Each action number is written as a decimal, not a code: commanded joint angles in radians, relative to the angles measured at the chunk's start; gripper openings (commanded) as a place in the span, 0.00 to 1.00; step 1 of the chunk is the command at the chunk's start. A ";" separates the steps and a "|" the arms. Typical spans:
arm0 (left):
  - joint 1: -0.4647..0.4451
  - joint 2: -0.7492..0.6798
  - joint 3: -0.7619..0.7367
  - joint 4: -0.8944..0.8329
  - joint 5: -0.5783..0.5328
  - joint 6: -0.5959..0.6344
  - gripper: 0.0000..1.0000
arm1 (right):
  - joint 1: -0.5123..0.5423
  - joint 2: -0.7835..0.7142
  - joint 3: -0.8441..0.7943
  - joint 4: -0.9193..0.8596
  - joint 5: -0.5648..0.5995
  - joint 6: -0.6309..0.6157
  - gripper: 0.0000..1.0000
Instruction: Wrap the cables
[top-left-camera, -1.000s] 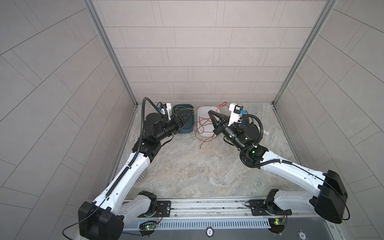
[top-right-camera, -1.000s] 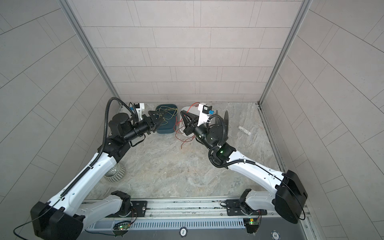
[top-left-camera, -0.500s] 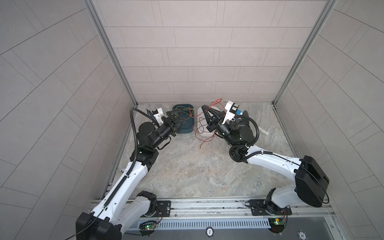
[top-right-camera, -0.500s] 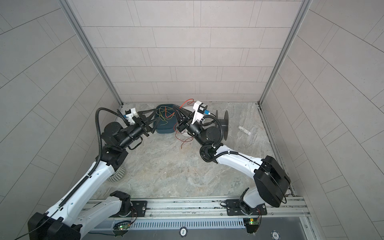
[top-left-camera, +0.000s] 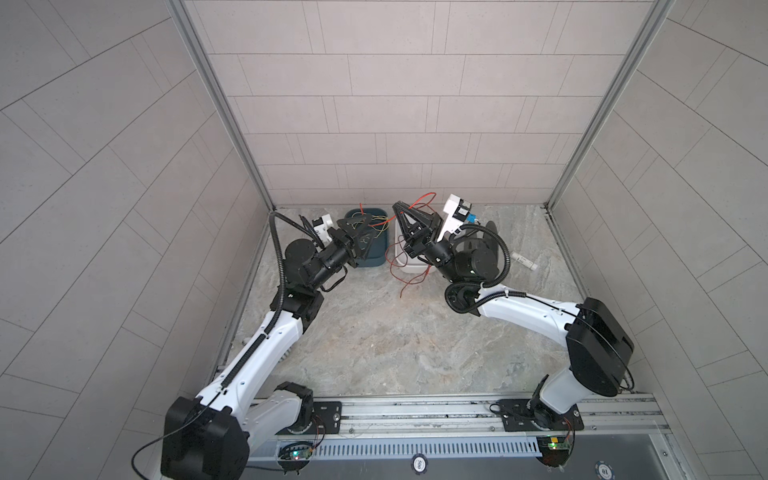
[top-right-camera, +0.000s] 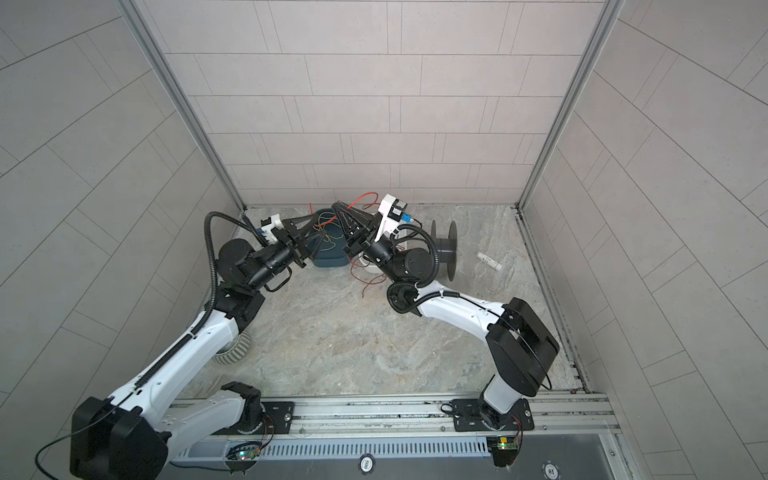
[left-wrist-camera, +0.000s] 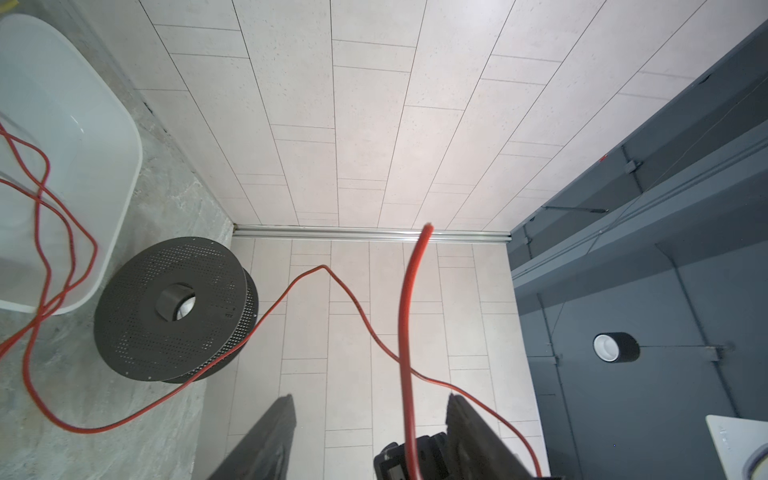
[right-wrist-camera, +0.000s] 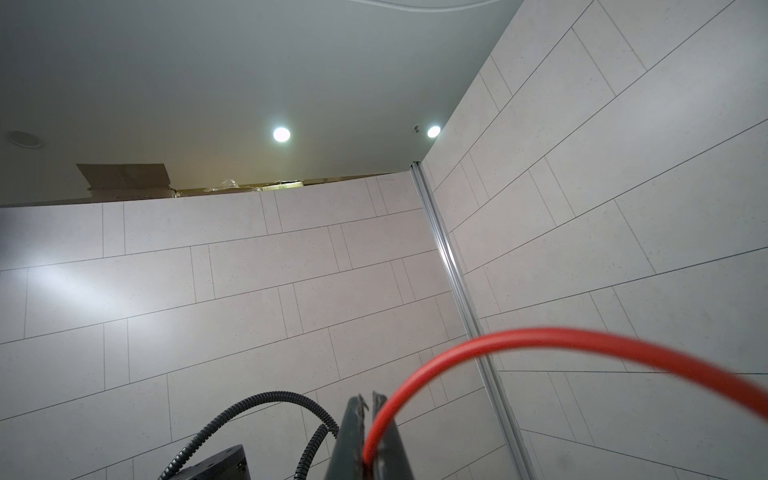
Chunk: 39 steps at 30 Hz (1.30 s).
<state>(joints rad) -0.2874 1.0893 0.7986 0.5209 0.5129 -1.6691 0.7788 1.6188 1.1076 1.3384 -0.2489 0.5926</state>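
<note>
The cables are one thin red wire (left-wrist-camera: 405, 316). In the left wrist view its free end stands up between my left gripper's (left-wrist-camera: 370, 409) open fingers (left-wrist-camera: 274, 436), apart from both. My right gripper (right-wrist-camera: 365, 399) is shut on the red wire (right-wrist-camera: 540, 338), which arcs away from its tips. In both top views the right gripper (top-left-camera: 398, 204) (top-right-camera: 336, 204) is raised near the back wall. The left gripper (top-left-camera: 371, 232) hangs over the blue bin (top-left-camera: 370, 259). Loose loops of the wire (top-left-camera: 405, 282) lie on the floor and in the white bin (left-wrist-camera: 104, 124).
A dark perforated spool (left-wrist-camera: 174, 307) (top-right-camera: 444, 249) stands on edge beside the white bin, behind the right arm. Thin yellow-green wire (top-left-camera: 376, 218) lies in the blue bin. A small white tube (top-left-camera: 524, 261) lies to the right. Tiled walls close in the back and sides.
The right gripper has risen toward the back wall, lifting the red wire. The left arm has shifted only slightly and its jaws are wide open.
</note>
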 joint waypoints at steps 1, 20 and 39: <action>0.002 0.025 0.042 0.106 0.003 -0.037 0.57 | 0.013 0.036 0.019 0.062 -0.043 0.045 0.00; 0.091 -0.028 0.190 -0.222 0.126 0.281 0.00 | 0.019 -0.270 -0.146 -0.638 -0.052 -0.141 0.99; 0.210 -0.056 0.297 -0.577 0.347 0.672 0.00 | -0.100 -0.536 -0.341 -1.293 0.115 0.086 0.89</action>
<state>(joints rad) -0.0914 1.0618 1.0588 0.0589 0.8246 -1.1423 0.7044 1.0580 0.7887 0.0772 -0.1509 0.5659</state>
